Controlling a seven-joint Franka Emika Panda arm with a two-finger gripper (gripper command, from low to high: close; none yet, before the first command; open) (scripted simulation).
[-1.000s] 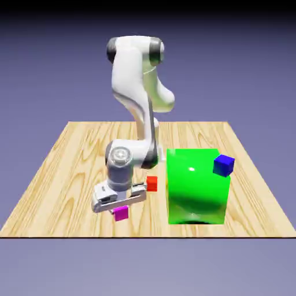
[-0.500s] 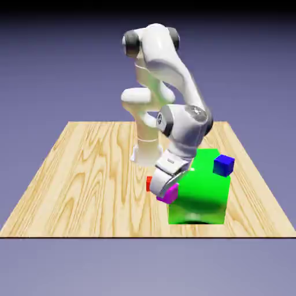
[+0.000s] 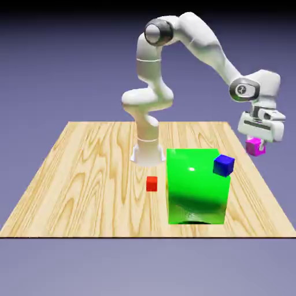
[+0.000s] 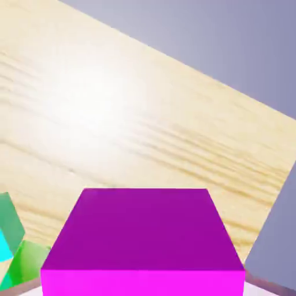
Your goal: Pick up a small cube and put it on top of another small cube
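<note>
Carrying the small plain magenta cube (image 3: pixel 255 147) high over the exterior view's right edge of the pale wooden table (image 3: pixel 87 167), we are hanging well above the boards with the tool (image 3: pixel 256 143) clamped shut on it. In the hand view the magenta cube (image 4: pixel 143 243) is filling the lower half of the picture and hiding both fingertips, its top face flat and evenly coloured, its edges crisp.

What matters now is where the small plain dark blue cube (image 3: pixel 224 165) is lying from us: toward the exterior view's left and lower down, sitting at the upper right corner of the big glossy green block (image 3: pixel 196 186). We are judging that we have swung past it, so the coming move is calling for a shift back leftward and a descent until the magenta cube is squarely above the blue one. Only a green sliver (image 4: pixel 17 254) and a teal and cyan corner are showing at the hand view's lower left, so the target is not yet under us.

Off to the side, the small red cube (image 3: pixel 152 184) is resting on the table just left of the green block.
</note>
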